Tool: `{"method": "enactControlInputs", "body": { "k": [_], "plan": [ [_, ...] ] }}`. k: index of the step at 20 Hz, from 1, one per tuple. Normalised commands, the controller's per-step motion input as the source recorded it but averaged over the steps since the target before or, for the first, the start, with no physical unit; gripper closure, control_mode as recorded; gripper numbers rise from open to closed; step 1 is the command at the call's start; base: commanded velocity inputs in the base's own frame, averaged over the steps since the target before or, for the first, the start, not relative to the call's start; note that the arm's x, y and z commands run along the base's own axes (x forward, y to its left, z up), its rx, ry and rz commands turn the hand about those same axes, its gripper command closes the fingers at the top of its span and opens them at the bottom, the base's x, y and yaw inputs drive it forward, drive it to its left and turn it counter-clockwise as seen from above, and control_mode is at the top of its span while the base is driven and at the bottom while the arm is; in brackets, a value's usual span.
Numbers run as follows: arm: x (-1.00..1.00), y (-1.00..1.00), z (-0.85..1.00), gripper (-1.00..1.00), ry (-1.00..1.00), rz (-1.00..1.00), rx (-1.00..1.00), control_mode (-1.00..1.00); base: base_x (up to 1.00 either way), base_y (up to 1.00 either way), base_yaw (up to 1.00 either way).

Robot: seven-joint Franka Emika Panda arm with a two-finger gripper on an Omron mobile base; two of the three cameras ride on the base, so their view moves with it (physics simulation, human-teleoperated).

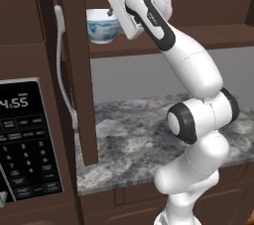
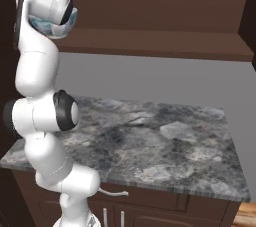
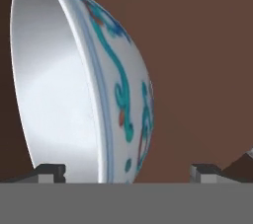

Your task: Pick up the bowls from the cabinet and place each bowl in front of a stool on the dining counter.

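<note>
A white bowl [image 1: 103,28] painted in blue, green and red stands on the plank shelf of the dark brown cabinet [image 1: 208,38]. In the left base view my gripper [image 1: 112,14] reaches in at the bowl's rim from the right. The hand view has the bowl [image 3: 74,80] very close. Its wall stands between my two fingertips [image 3: 52,171], one inside the bowl and one outside, and the jaws are wide apart. My gripper [image 3: 128,171] is open around the rim. In the right base view the arm covers most of the bowl [image 2: 54,30].
The cabinet's tall door [image 1: 79,80] stands open to the left of the shelf, its pale curved handle [image 1: 62,60] facing me. A microwave panel [image 1: 27,140] is at the far left. A grey marbled worktop [image 2: 150,136] runs below the shelf, over low drawer cabinets.
</note>
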Motion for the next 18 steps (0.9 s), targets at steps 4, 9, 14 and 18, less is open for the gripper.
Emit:
{"method": "enactControlInputs", "body": {
  "k": [4,9,14,18],
  "plan": [
    [0.48,0.14,-0.01,-1.0,0.07,0.0,0.0,-1.0,0.0,0.0,0.0],
    [0.23,0.08,-0.14,-1.0,0.09,0.0,0.0,-1.0,0.0,0.0,0.0],
    [0.01,0.09,-0.31,-1.0,0.08,0.0,0.0,-1.0,0.0,0.0,0.0],
    [0.02,0.06,-0.44,1.0,0.01,0.0,0.0,-1.0,0.0,0.0,0.0]
  ]
}}
